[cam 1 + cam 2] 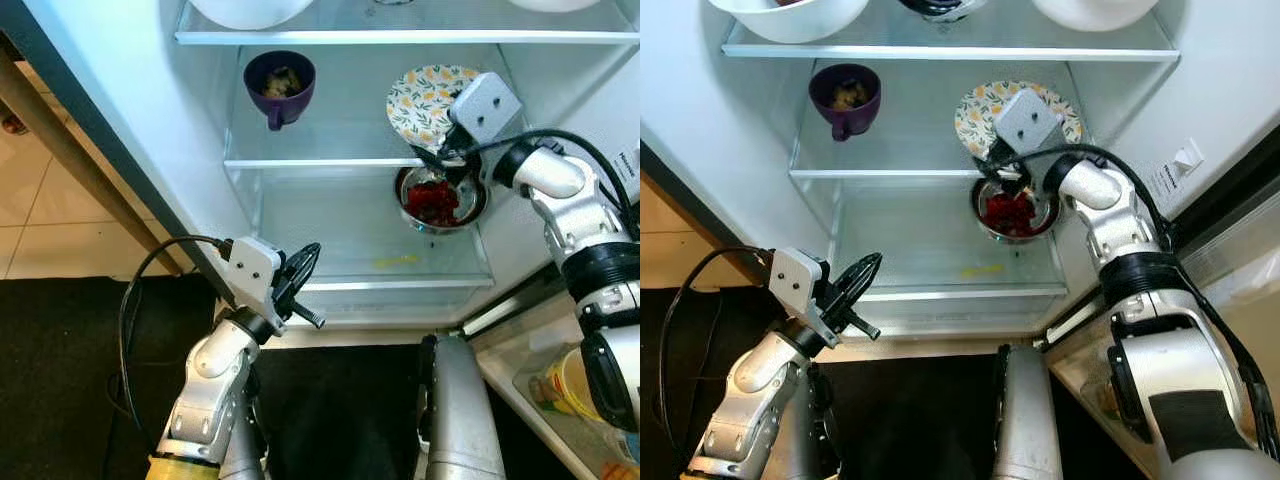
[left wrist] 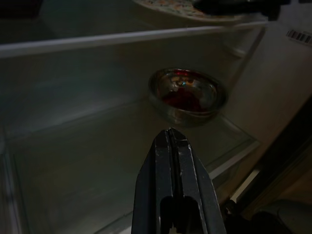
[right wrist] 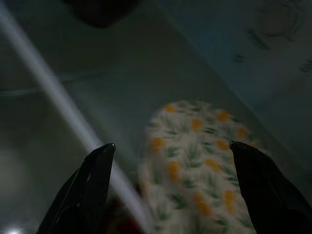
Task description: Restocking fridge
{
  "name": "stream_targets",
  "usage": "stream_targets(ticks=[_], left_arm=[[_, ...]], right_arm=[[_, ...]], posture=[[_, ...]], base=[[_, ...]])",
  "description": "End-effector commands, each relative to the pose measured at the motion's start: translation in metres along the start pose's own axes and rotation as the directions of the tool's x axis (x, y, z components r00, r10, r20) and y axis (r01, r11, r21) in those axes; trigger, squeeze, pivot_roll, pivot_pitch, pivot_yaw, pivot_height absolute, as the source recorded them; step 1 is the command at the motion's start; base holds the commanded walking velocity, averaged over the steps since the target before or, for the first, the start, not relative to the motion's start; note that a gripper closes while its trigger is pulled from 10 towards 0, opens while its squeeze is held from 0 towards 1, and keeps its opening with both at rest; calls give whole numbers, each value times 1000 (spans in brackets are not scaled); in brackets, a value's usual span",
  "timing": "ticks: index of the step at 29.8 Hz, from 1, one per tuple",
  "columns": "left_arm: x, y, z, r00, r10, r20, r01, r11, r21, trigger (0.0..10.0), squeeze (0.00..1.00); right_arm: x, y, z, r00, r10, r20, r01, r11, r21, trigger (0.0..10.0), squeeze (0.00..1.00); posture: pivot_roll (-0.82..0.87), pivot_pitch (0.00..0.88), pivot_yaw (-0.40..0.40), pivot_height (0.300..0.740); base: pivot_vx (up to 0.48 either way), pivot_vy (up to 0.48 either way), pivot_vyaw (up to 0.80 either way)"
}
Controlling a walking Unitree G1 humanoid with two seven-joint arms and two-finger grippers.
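At the fridge's right side, the right tool [image 3: 170, 156] is spread wide over the plate [image 1: 428, 100] on the middle shelf [image 1: 320, 162], empty. Withdrawal should be kept level, clear of the bowl [image 1: 436, 200] below. The left tool [image 2: 171, 141] is pressed closed, empty.

No wording can be read anywhere: a white sticker [image 1: 1163, 181] on the fridge's inner wall at right of the frame and a barcode label [image 2: 298, 37] at upper right are both too small to make out
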State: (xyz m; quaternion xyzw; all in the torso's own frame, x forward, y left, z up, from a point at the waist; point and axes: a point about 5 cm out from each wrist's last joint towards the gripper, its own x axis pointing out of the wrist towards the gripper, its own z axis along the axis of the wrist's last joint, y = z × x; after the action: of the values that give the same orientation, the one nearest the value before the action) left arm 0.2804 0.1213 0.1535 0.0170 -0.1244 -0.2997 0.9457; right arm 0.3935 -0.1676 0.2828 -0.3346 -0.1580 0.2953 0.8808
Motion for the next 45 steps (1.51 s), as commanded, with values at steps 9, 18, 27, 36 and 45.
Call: stream_targets(ticks=[9, 18, 27, 36, 45], left_arm=[[0, -3, -6, 1000, -5, -8, 5, 1000, -21, 10000, 0], [3, -5, -6, 1000, -11, -2, 11, 1000, -24, 10000, 0], [5, -7, -6, 1000, -11, 6, 11, 1000, -28, 10000, 0], [6, -8, -6, 1000, -10, 8, 10, 1000, -29, 10000, 0], [6, -8, -6, 1000, -5, 11, 6, 1000, -28, 10000, 0]], right_arm=[[4, 16, 14, 992, 51, 118, -64, 991, 116, 10000, 0], [18, 25, 6, 994, -99, 53, 86, 972, 219, 0, 0], [23, 22, -6, 972, -214, -92, 225, 965, 135, 0, 0], [26, 25, -14, 950, -261, -173, 261, 965, -22, 10000, 0], [35, 27, 1, 963, -258, -84, 262, 964, 39, 10000, 0]], posture=[[10, 359, -14, 418], [6, 353, -16, 418], [6, 349, -24, 418], [6, 352, -24, 418], [6, 355, -24, 418]], base=[[0, 0, 0], [0, 0, 0], [0, 0, 0], [0, 0, 0], [0, 0, 0]])
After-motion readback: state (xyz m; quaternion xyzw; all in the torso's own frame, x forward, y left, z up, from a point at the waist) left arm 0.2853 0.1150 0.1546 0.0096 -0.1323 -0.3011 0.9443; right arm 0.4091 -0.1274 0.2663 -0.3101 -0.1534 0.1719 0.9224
